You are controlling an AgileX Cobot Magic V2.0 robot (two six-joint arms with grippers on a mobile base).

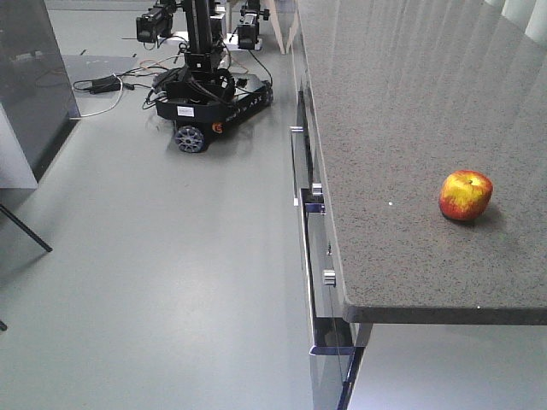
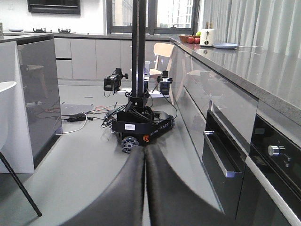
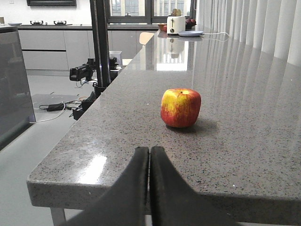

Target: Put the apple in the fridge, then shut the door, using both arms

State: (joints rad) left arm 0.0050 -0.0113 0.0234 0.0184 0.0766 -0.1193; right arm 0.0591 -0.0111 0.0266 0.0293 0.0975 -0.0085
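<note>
The apple [image 1: 466,196] [image 3: 180,108], red with yellow patches, stands upright on the speckled grey counter [image 1: 402,128] near its front left corner. My right gripper [image 3: 149,149] is shut and empty, hovering at the counter's near edge [image 3: 141,188]. The apple lies ahead of it, slightly to the right, with a gap between them. My left gripper [image 2: 144,153] is shut and empty too, high over the floor and pointing down the aisle beside the cabinet fronts. A dark grey glossy panel [image 1: 26,77] [image 2: 37,94] stands at the left; I cannot tell whether it is the fridge or its door.
A small black wheeled robot [image 1: 209,102] [image 2: 141,127] is parked in the aisle with cables [image 1: 102,85] on the floor beside it. Oven fronts and drawer handles [image 1: 312,205] [image 2: 221,160] line the counter's side. A toaster [image 3: 176,24] and plate sit at the counter's far end.
</note>
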